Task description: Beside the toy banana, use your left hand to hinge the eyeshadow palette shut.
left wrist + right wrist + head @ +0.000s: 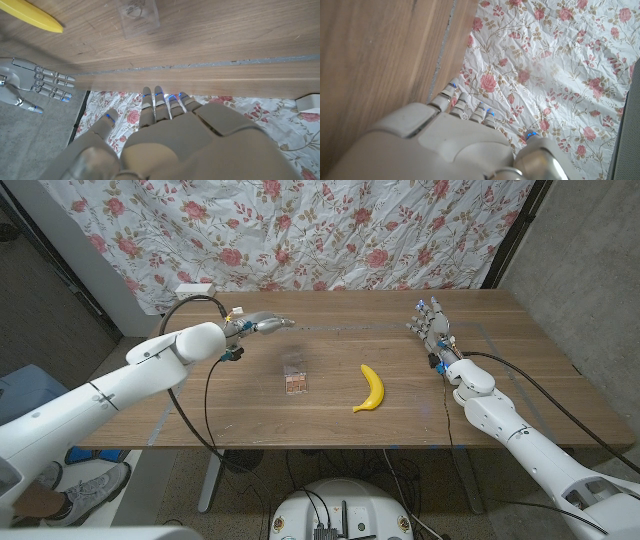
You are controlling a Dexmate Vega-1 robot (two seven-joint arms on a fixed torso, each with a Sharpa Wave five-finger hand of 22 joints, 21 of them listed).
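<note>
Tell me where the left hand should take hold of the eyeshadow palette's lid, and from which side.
Likely the lid's free top edge. The eyeshadow palette stands open left of the toy banana, its clear lid raised on the far side of the pans. The left hand, holding nothing, is already beyond it, so come from the far side and press the lid down toward the robot.

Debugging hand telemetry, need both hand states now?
Left hand: open, fingers extended, holding nothing.
Right hand: open, fingers apart, holding nothing.

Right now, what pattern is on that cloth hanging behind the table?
The cloth is white, printed with pink roses and thin leafy stems. It shows best in the right wrist view.
</note>
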